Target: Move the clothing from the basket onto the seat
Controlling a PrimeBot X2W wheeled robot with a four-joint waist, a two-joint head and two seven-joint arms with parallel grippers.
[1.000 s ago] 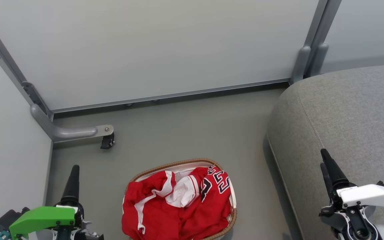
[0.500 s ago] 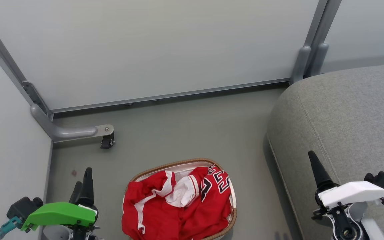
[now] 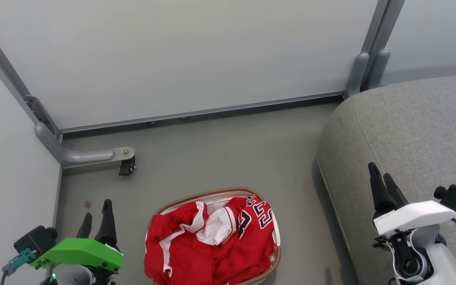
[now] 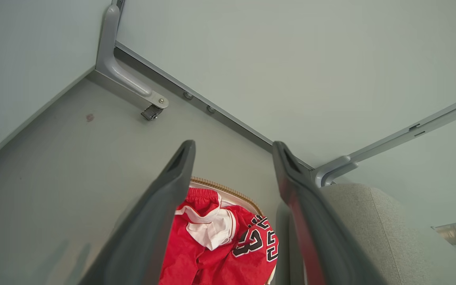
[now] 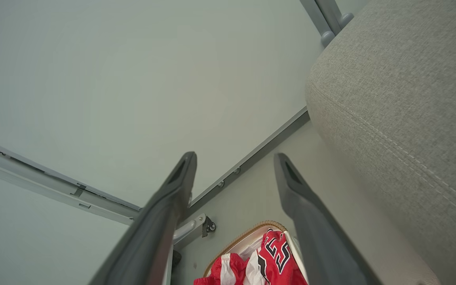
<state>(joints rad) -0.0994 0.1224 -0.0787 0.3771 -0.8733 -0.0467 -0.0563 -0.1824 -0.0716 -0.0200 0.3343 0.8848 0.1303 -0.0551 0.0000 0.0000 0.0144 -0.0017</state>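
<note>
The red jersey clothing [image 3: 212,245] with white panels and black-and-white numerals lies crumpled in the oval basket [image 3: 204,195] on the floor, low in the head view. It also shows between the fingers in the left wrist view as clothing [image 4: 220,249] and in the right wrist view as clothing [image 5: 275,257]. My left gripper [image 3: 96,215] is open, left of the basket and apart from it. My right gripper [image 3: 379,176] is open over the left part of the grey seat [image 3: 418,130], right of the basket. Neither holds anything.
Pale partition panels stand behind and to the left, with a grey metal foot and castor [image 3: 127,166] on the floor left of the basket. A grey post [image 3: 364,71] rises by the seat's far corner. Bare grey floor [image 3: 228,150] lies beyond the basket.
Both arms have turned: each gripper now shows two spread fingers instead of one. The left gripper shifted right toward the basket; the right moved left and further up the view.
</note>
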